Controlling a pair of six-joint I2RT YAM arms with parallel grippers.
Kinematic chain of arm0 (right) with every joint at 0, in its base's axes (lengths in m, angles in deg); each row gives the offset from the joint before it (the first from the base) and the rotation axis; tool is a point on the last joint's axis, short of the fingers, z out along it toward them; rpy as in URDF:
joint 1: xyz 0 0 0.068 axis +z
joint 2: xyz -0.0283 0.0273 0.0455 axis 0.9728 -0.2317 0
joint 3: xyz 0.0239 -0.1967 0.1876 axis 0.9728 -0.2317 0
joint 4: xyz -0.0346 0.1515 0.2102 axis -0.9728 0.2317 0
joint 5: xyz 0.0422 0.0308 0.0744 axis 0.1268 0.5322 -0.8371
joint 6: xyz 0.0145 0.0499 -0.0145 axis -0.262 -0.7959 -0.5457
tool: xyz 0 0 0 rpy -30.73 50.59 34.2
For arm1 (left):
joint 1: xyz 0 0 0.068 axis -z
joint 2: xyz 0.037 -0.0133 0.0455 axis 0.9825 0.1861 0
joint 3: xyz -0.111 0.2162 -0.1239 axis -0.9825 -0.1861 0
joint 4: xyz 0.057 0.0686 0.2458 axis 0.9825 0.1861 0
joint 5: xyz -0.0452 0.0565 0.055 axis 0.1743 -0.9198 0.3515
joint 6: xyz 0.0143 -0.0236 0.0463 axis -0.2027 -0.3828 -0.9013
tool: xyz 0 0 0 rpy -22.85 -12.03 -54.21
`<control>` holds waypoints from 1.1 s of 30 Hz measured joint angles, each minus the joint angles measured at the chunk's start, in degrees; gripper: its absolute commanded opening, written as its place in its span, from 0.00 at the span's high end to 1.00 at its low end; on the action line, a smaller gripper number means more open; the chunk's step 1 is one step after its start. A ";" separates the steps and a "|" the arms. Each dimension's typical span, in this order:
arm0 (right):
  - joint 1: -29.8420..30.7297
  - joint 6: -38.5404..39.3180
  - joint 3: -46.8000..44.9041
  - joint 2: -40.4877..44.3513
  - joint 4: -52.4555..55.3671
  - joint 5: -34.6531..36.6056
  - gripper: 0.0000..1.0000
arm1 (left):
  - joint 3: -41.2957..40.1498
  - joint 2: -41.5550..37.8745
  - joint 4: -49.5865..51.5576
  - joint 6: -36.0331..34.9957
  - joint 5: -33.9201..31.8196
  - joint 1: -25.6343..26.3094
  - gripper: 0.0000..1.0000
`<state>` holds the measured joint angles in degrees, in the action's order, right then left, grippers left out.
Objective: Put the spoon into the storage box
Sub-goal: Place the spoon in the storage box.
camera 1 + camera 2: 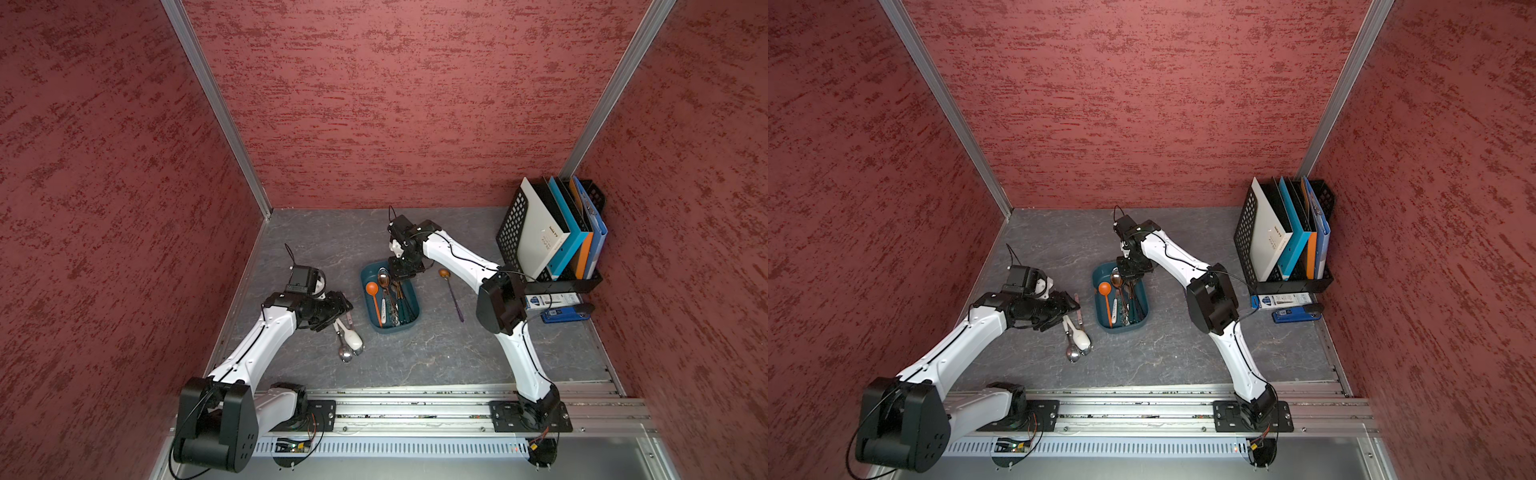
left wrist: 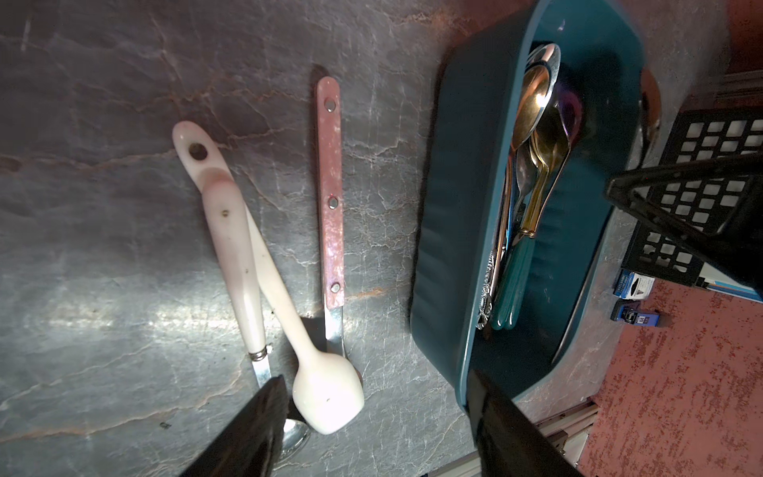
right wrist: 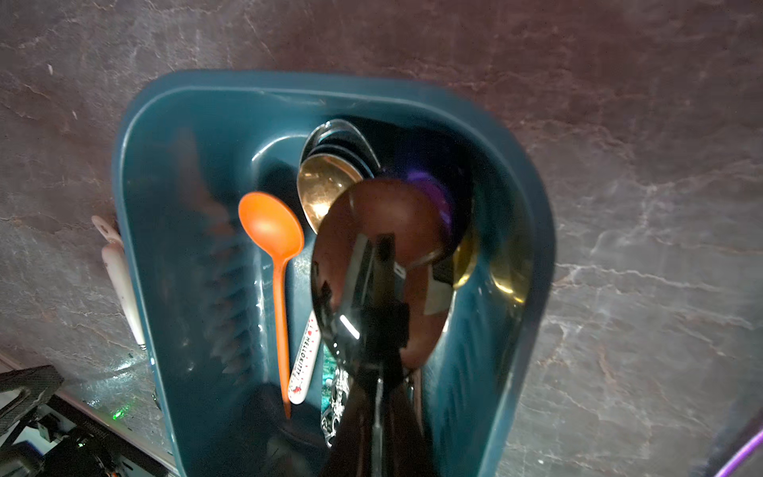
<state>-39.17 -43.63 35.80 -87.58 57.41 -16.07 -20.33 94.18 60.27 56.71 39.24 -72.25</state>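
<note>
Lowering the spoon (image 3: 371, 214) flat into the storage box (image 3: 165, 186) before releasing seems wisest; right jaws grip it, left jaws gape empty.

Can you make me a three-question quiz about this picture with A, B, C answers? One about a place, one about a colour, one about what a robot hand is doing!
1. Where is the small orange plastic spoon?
A) in the dark teal plastic storage box
B) in the black mesh rack
C) on the table

2. What colour is the handle of the long thin spoon lying by itself outside the box?
A) green
B) purple
C) white

3. What is the right gripper doing?
A) open and empty
B) shut on a shiny metal spoon
C) resting on the table

Answers: 1 A, it lies inside the box. 2 B, its handle shows purple. 3 B, its jaws are closed on that spoon above the box.
</note>
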 measured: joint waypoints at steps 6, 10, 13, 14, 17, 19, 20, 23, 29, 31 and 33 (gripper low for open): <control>0.20 -0.02 0.13 -0.46 0.46 1.25 0.94 | -0.17 0.00 -0.42 -0.02 0.24 0.00 0.28; 0.24 -0.02 0.31 -1.11 0.42 2.08 0.94 | -0.17 0.02 -0.46 -0.02 0.37 0.00 0.28; 0.24 0.00 1.36 -2.82 0.48 2.27 0.93 | -0.17 0.09 -0.46 -0.04 0.44 0.00 0.28; 0.24 0.00 1.68 -3.52 0.42 2.29 0.93 | -0.17 0.11 -0.46 -0.02 0.44 0.00 0.28; 0.24 0.00 1.86 -4.81 0.48 2.34 0.93 | -0.17 0.11 -0.46 -0.04 0.44 0.00 0.28; 0.24 0.02 1.86 -4.94 0.50 2.40 0.92 | -0.17 0.11 -0.44 -0.04 0.44 0.00 0.28; 0.24 0.02 1.86 -4.96 0.50 2.43 0.92 | -0.17 0.11 -0.44 -0.02 0.44 0.00 0.28; 0.24 0.07 1.86 -4.96 0.50 2.51 0.88 | -0.17 0.11 -0.42 -0.02 0.42 0.00 0.28; 0.24 0.28 1.86 -4.96 0.61 3.17 0.75 | -0.04 0.11 0.04 -0.15 -0.20 0.83 0.28; 0.24 0.68 1.86 -4.96 0.63 3.28 0.72 | 0.28 0.11 0.52 -0.26 -0.57 1.44 0.28; 0.24 0.98 1.86 -4.96 0.66 3.28 0.71 | 1.16 0.11 1.14 -0.68 -1.05 2.29 0.28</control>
<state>-38.93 -42.65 37.66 -92.55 58.07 -12.79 -19.17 94.29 61.40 56.03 38.19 -69.95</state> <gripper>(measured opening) 0.278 0.720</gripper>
